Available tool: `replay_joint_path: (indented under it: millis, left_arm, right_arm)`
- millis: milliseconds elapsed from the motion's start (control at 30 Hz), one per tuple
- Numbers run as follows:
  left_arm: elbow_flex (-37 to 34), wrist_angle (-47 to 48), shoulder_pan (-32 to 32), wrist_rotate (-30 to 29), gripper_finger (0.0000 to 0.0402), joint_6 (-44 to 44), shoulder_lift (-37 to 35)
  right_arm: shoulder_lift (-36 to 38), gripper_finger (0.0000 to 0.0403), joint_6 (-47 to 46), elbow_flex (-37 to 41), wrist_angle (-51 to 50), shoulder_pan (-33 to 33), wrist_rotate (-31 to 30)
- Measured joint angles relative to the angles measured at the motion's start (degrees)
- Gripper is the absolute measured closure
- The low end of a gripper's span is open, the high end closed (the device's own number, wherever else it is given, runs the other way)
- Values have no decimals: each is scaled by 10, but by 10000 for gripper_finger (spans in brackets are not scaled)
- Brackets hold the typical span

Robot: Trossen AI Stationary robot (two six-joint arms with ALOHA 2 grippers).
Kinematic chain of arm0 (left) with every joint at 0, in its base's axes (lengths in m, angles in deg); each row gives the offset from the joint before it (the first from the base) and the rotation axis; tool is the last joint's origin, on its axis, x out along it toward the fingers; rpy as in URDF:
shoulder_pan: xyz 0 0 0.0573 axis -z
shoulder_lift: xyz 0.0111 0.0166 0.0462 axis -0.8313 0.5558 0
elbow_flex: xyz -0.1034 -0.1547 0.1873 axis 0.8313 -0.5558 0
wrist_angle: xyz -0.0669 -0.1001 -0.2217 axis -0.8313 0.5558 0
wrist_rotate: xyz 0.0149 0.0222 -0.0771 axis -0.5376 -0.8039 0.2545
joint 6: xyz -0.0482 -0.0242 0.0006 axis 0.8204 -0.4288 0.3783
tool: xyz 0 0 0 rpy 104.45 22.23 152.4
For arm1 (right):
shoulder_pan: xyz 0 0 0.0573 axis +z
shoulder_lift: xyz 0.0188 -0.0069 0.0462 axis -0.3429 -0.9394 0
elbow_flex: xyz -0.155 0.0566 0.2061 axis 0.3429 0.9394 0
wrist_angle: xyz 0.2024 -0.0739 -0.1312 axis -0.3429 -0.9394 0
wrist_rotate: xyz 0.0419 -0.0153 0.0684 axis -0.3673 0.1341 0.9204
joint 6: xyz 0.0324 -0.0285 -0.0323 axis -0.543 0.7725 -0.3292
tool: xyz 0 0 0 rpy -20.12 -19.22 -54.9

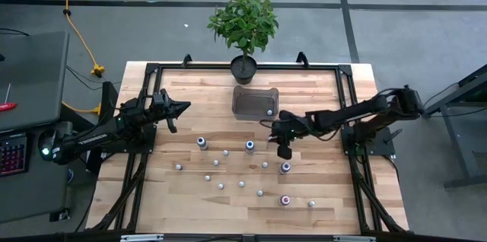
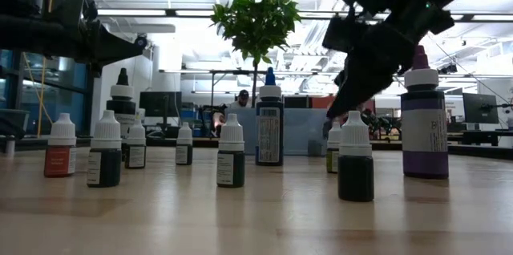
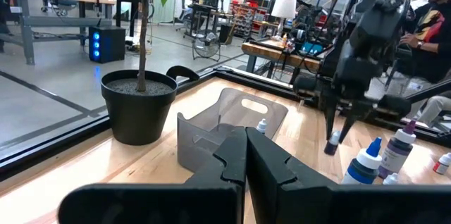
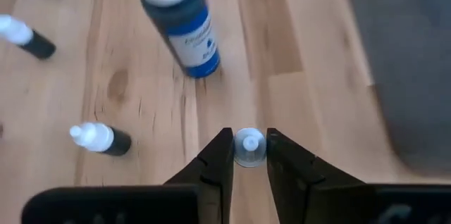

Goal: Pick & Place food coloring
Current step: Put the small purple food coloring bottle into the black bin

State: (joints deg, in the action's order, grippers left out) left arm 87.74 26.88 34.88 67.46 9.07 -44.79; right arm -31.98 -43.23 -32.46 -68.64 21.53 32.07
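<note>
Right gripper (image 4: 248, 155): fingers pinching the white cap of one small food coloring bottle (image 4: 248, 146), just off the front right corner of the clear bin (image 1: 255, 101), near the table's middle.
Left gripper (image 1: 183, 108): fingers pressed together, holding nothing, hovering toward the table's (image 1: 335, 204) left edge.
Other bottles (image 1: 221, 167): standing scattered across the front half of the table; one sits inside the bin.
Potted plant (image 1: 243, 33): at the back edge, just behind the bin.

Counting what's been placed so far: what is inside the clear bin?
The clear bin holds one small white-capped bottle near a corner. The rest of its floor looks bare from above, though the tinted walls may hide its edges.
</note>
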Motion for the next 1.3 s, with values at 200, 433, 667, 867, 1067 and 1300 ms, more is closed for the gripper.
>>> replay_joint_path:
  millis: [200, 433, 667, 867, 1067, 1300]
  left_arm:
    - [0, 0, 0, 0, 401, 0, 0]
    - [0, 0, 0, 0, 401, 0, 0]
    - [0, 0, 0, 0, 401, 0, 0]
    - [0, 0, 0, 0, 401, 0, 0]
    - [0, 0, 0, 0, 401, 0, 0]
    - [0, 0, 0, 0, 401, 0, 0]
  right_arm:
    - [73, 346, -32, -1, -8, -29, -9]
    - [117, 346, -18, -80, -85, -76, -25]
    - [85, 345, -19, -217, -231, -133, -47]
    - [9, 343, -56, -306, -311, -173, -42]
    - [-75, 342, -100, -316, -316, -187, -35]
    - [-142, 342, -145, -316, -314, -188, -72]
